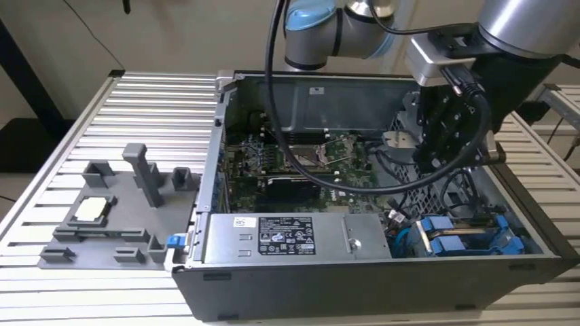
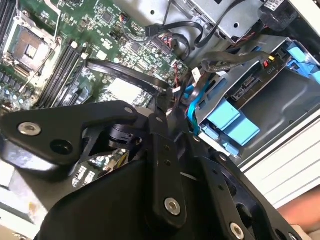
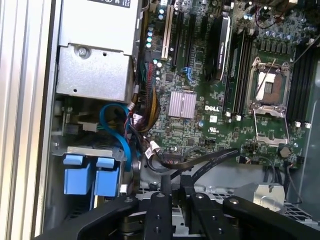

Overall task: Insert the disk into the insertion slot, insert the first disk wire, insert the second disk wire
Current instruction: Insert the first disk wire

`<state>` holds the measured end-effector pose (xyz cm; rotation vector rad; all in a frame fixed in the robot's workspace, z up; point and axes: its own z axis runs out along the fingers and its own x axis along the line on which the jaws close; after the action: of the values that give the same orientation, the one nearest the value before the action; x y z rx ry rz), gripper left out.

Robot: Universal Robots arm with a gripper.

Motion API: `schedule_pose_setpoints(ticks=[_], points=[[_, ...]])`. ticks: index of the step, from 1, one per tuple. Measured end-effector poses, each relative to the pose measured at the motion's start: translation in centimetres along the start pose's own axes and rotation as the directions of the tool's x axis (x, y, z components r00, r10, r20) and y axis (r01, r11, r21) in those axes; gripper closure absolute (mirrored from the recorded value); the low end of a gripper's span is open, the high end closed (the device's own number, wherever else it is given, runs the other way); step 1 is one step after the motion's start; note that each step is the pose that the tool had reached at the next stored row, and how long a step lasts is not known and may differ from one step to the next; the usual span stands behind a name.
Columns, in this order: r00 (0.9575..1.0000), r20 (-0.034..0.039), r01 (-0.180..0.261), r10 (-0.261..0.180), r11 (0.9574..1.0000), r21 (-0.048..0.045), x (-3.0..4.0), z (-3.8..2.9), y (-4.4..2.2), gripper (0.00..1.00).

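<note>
Two bright blue tabs (image 3: 80,178) on the disk (image 1: 504,242)

The arm (image 1: 523,24) runs off the exterior view's top edge; the gripper (image 1: 437,161) covers part of the grey mesh

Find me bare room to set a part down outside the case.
Bare slatted table between the grey fixture tray and the far edge, on the exterior view's left of the computer case. Crowded: cables around the blue carriers inside.
</note>
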<state>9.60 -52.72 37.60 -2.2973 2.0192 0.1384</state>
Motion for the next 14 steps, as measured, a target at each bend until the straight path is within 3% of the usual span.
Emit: schedule_pose_setpoints(ticks=[2,3,6,11,12,14], points=[[0.9999,0.0037,0.013,-0.013,0.9999,0.0074,0.04,0.04,0.0,0.72],[0.9998,0.0069,0.021,-0.021,0.9997,0.0124,0.05,0.06,0.01,0.66],[0.999,0.0194,0.041,-0.041,0.9988,0.0263,0.07,0.12,0.0,0.66],[0.9956,0.0595,0.07,-0.072,0.997,0.0326,0.15,0.4,0.36,0.66],[0.9947,0.0658,0.077,-0.079,0.9965,0.0331,0.16,0.44,0.45,0.66],[0.9939,0.0711,0.082,-0.084,0.9961,0.0336,0.37,0.43,0.7,0.66]])
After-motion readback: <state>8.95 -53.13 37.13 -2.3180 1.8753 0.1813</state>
